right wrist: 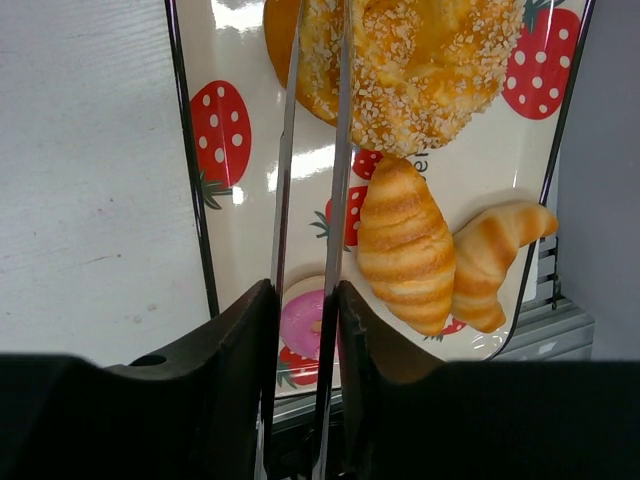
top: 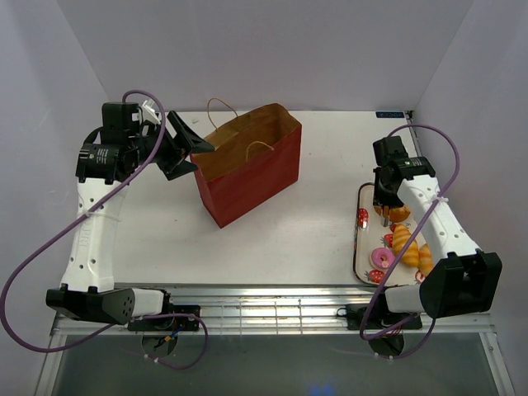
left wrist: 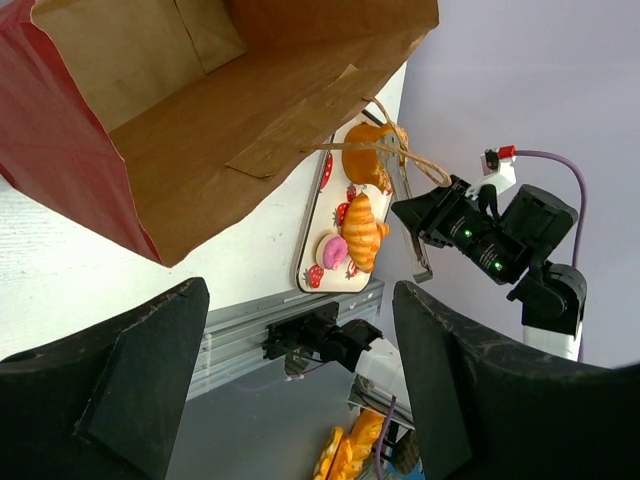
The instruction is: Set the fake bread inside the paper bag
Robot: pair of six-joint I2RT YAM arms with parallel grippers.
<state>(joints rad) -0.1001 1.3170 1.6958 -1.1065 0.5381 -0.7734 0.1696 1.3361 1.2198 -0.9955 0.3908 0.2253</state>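
We see the white table (top: 330, 148) boxed in by pale walls at the left, back and right of the top view, with a wide bare stretch across its middle. The paper bag (top: 247, 165) sits at upper centre, its mouth gaping. Only its tan lining and folds show inside, and its cord handles loop off the rim. At the bag's left corner the left gripper (left wrist: 300, 292) has its jaws spread, with nothing between them in the wrist view.

A strawberry-print tray (top: 360, 247) lies along the right edge, close to the front rail and well apart from the bag. The right arm leans over it. The right gripper (right wrist: 303, 290) is clamped on silver tongs (right wrist: 285, 180), whose two blades run close together across a round seeded bun (right wrist: 420, 70) at the tray's far end.

The fake bread is all on the tray. Two croissants (right wrist: 405, 245) lie touching just right of the tongs. A pink doughnut (right wrist: 303, 325) sits at the near end, partly hidden by the right gripper's fingers (right wrist: 240, 350).
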